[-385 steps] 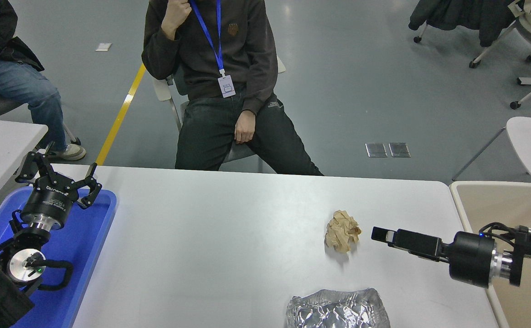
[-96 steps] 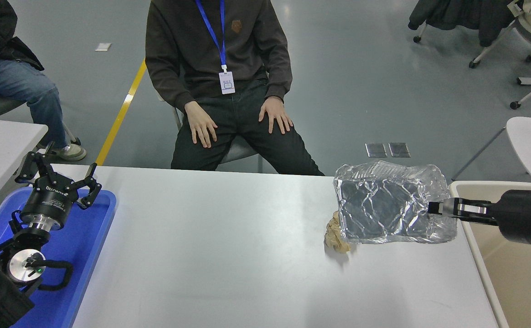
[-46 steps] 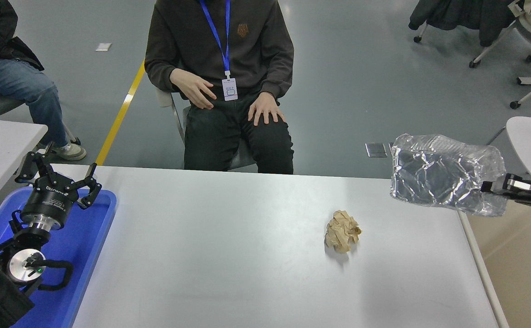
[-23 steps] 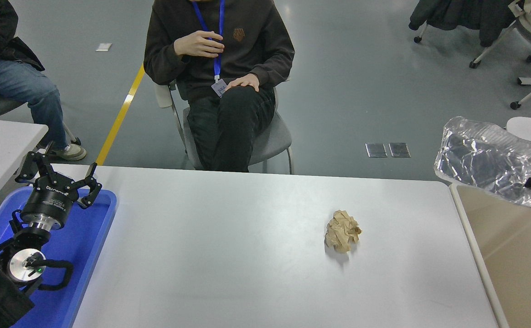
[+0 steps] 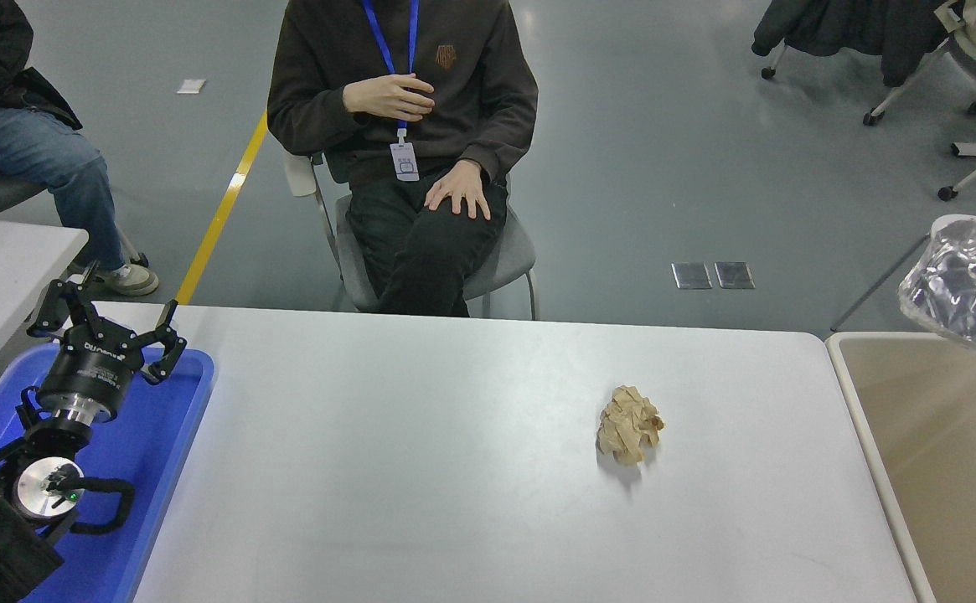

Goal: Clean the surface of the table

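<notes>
The white table surface (image 5: pixel 420 486) fills the middle of the head view. A crumpled brown paper ball (image 5: pixel 628 424) lies on it, right of centre. A crinkled silver foil bag (image 5: pixel 968 291) hangs in the air at the right edge, above the far end of a beige bin (image 5: pixel 940 469). What holds it lies outside the picture. My right gripper is out of view. My left gripper (image 5: pixel 108 322) is parked open and empty over a blue tray (image 5: pixel 161 452) at the lower left.
A person sits on a chair (image 5: pixel 496 251) at the table's far side, hands off the table. Another person sits at the top left beside a smaller white table (image 5: pixel 2 260). A round white table (image 5: pixel 957 226) stands behind the bin.
The foil bag was lifted off the table's front and carried right, past the table's edge, to above the bin. The right gripper has left the picture. The paper ball has not moved.
</notes>
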